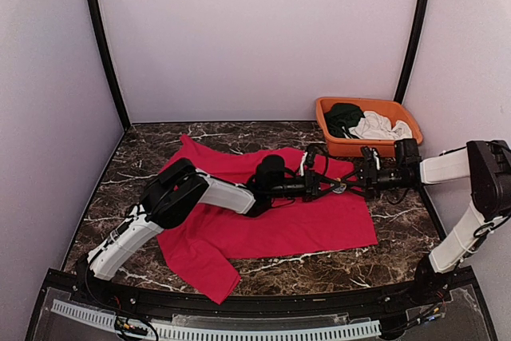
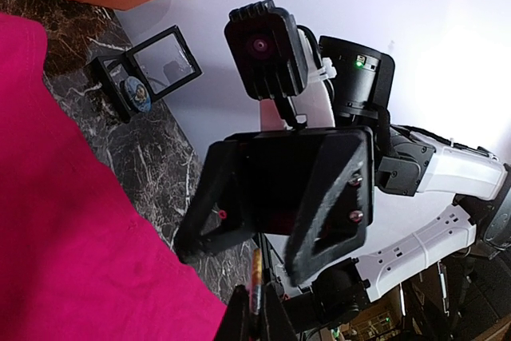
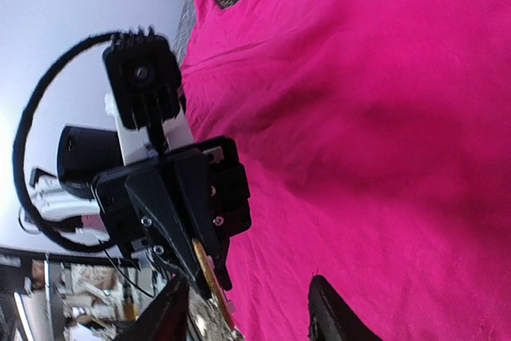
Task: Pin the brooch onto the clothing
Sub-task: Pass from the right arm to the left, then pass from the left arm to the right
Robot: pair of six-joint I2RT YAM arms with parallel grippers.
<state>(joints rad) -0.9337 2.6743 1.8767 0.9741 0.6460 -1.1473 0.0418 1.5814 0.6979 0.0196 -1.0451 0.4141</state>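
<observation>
The red T-shirt (image 1: pixel 279 229) lies spread flat on the dark marble table (image 1: pixel 160 149). It also shows in the left wrist view (image 2: pixel 64 221) and fills the right wrist view (image 3: pixel 383 117). Both grippers meet tip to tip above its right part. My left gripper (image 1: pixel 315 184) (image 2: pixel 257 319) is shut on the brooch (image 2: pixel 257 277), a thin gold-edged piece seen edge-on, which also shows in the right wrist view (image 3: pixel 206 265). My right gripper (image 1: pixel 349 187) (image 3: pixel 247 309) is open, facing the left one, with its fingers (image 2: pixel 319 213) spread just beyond the brooch.
An orange basket (image 1: pixel 335 148) at the back right holds a dark green garment (image 1: pixel 343 116) and a white one (image 1: pixel 379 127). A small black display box (image 2: pixel 148 73) with a clear lid stands open on the marble near the basket. White walls close in the table.
</observation>
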